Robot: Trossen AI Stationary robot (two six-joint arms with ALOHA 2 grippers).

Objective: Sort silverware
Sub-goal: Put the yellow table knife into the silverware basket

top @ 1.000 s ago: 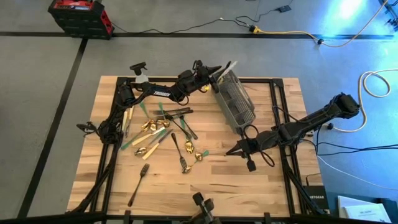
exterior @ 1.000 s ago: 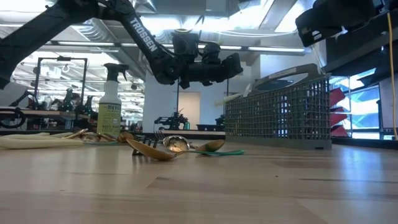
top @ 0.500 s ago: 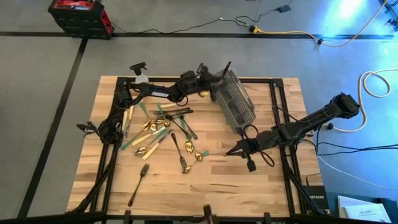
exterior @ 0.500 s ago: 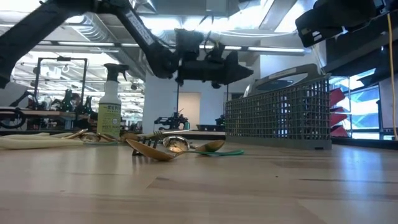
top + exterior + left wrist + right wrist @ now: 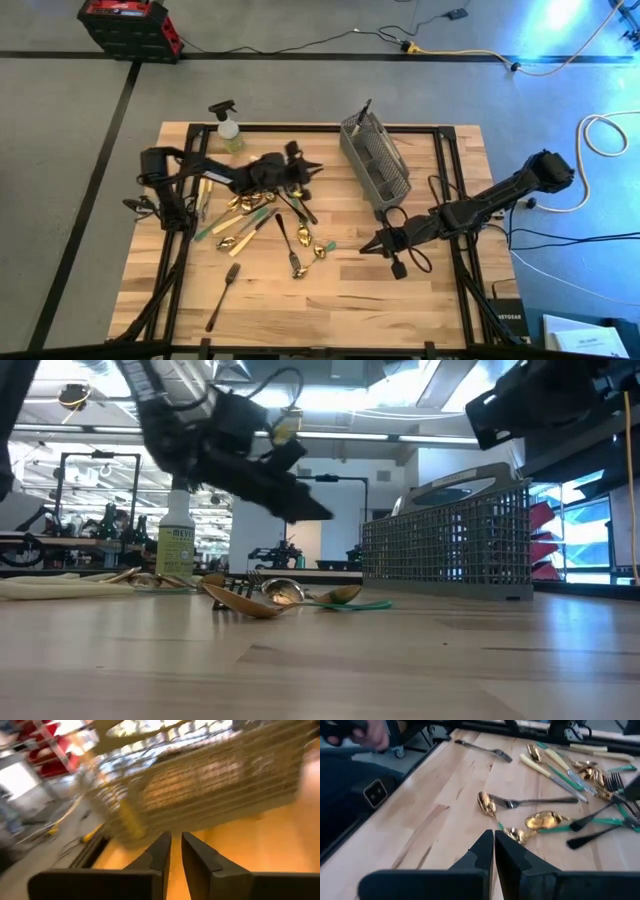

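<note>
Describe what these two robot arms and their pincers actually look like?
Both are slim, dark, jointed arms with black cables looped along them. The left gripper and right gripper each end in two flat black fingers tapering to wedge tips.

1. We see a grey floor crossed by dark tape lines.
2. We spot a red-and-black case on it, plus yellow and white cables.
3. Beyond the wooden desk, we see bright ceiling lights and distant shelving.
</note>
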